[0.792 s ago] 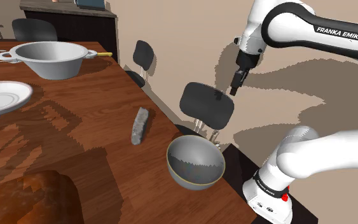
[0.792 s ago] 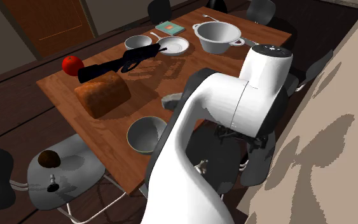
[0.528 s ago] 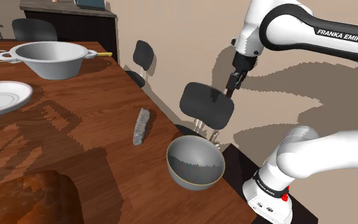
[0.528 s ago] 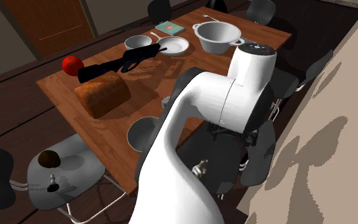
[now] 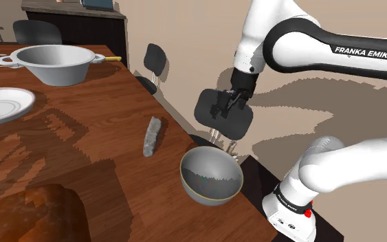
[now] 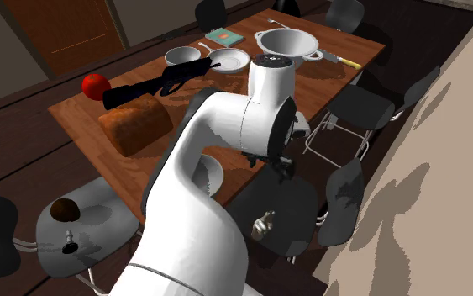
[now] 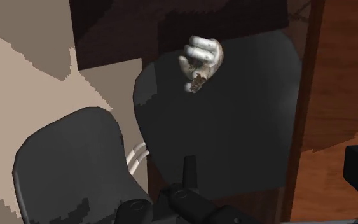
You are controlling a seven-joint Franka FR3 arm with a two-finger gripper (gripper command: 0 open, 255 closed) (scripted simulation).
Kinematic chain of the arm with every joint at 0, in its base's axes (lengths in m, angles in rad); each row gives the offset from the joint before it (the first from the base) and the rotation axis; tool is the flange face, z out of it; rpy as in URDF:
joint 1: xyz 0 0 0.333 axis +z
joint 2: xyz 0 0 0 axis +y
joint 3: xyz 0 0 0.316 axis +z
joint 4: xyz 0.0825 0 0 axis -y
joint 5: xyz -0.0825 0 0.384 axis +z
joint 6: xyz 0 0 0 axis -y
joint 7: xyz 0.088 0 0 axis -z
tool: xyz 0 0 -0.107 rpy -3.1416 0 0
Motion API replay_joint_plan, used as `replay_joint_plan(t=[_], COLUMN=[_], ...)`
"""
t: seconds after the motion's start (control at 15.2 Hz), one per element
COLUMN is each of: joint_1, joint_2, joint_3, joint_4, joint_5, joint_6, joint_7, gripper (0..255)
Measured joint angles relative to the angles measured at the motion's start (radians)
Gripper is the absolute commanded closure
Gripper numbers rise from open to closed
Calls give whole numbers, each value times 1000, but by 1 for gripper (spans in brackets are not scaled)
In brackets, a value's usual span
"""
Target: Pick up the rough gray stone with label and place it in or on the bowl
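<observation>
Plainly rough, gray, elongated stone (image 5: 151, 136)

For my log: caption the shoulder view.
End effector over a dark chair, apart from the gray stone and bowl.

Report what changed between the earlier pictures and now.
The gripper came down and toward the shoulder view's left, from high over the floor to where it now shows against the dark chair beside the table. Nothing was taken hold of or let go. The grey stone lies where it was on the table, and the bowl stays near the table's edge.
</observation>
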Motion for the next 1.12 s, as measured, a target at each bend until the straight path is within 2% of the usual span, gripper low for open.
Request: replay_joint_plan(t=[0.4,0.66,0.92,1.12], joint_1=[-39,-93,-163,-227], joint_2=[111,230,381,532], joint_3=[175,300,442,551], joint_4=[54,149,253,356], joint_5=[64,62,10,-87], joint_6=[95,141,200,227], joint_7=[284,484,704,886], gripper=[0,0,0,0])
